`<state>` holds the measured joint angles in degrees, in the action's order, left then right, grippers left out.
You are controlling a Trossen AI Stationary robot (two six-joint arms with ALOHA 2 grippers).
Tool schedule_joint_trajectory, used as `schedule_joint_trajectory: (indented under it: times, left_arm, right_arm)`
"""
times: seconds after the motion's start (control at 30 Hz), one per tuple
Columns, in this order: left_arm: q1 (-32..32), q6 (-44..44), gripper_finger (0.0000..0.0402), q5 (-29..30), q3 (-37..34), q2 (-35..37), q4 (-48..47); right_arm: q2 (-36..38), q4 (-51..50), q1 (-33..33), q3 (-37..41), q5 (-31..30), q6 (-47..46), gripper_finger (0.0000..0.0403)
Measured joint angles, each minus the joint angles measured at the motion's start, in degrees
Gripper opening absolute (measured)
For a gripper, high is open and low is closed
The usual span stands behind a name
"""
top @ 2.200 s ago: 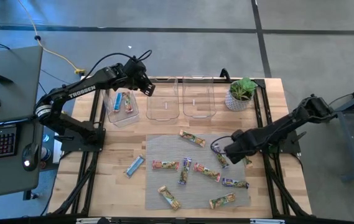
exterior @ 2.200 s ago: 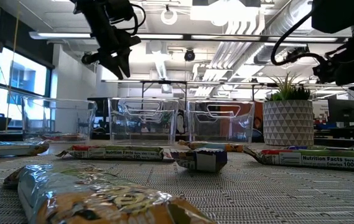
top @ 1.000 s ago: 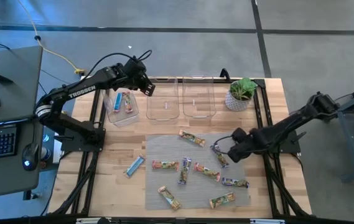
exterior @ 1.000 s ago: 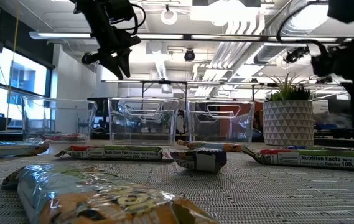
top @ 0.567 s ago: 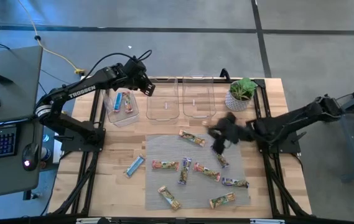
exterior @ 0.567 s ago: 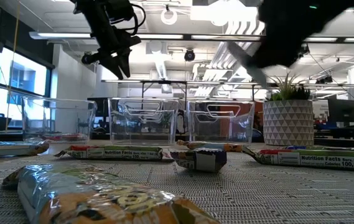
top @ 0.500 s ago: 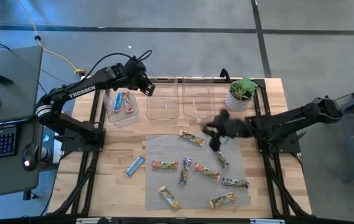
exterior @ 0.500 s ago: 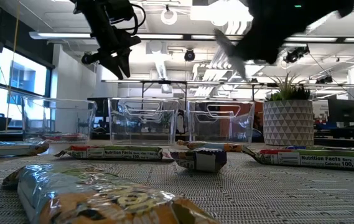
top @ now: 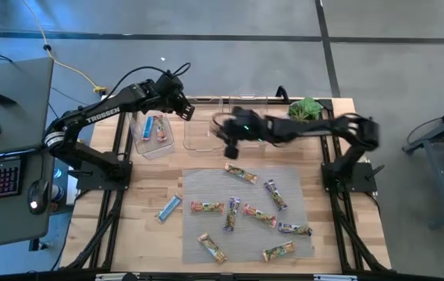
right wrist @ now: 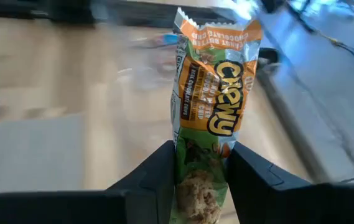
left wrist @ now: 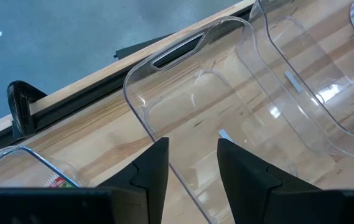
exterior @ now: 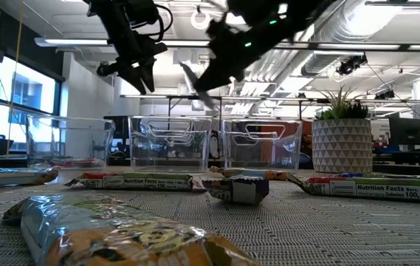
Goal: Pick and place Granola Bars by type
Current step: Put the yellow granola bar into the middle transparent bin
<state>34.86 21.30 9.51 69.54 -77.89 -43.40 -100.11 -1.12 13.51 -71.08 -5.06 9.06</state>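
Carrying a green-orange bar (right wrist: pixel 209 124) toward the clear bins (top: pixel 204 133).
Right gripper (top: pixel 231 139) clamped on it at counter's 12 o'clock; next, lower and release. Left gripper (top: pixel 182 109) parted, empty, at 11 o'clock.

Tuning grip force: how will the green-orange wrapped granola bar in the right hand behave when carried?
The green-orange wrapped granola bar stands upright above the right hand, so it is probably fairly stiff. Its glossy wrapper may be slippery. It looks light for its size.
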Motion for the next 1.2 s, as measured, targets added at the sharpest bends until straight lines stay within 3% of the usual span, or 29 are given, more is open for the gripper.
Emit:
schedule_joint_trajectory:
  times: [0.2,0.47,1.2]
  left_arm:
    - [0.0,0.0,0.0131,0.4,0.0,0.0,0.9]
    - [0.0,0.0,0.0131,0.3,0.0,0.0,0.9]
    - [0.0,0.0,0.0131,0.2,0.0,0.0,1.8]
  right_arm:
    - [-10.0,-2.0,2.9,-10.3,1.2,0.0,0.0114]
    - [-17.1,-1.8,3.9,-12.2,2.0,0.4,0.0114]
    - [-17.6,-0.5,4.1,-13.0,2.6,1.4,0.0114]
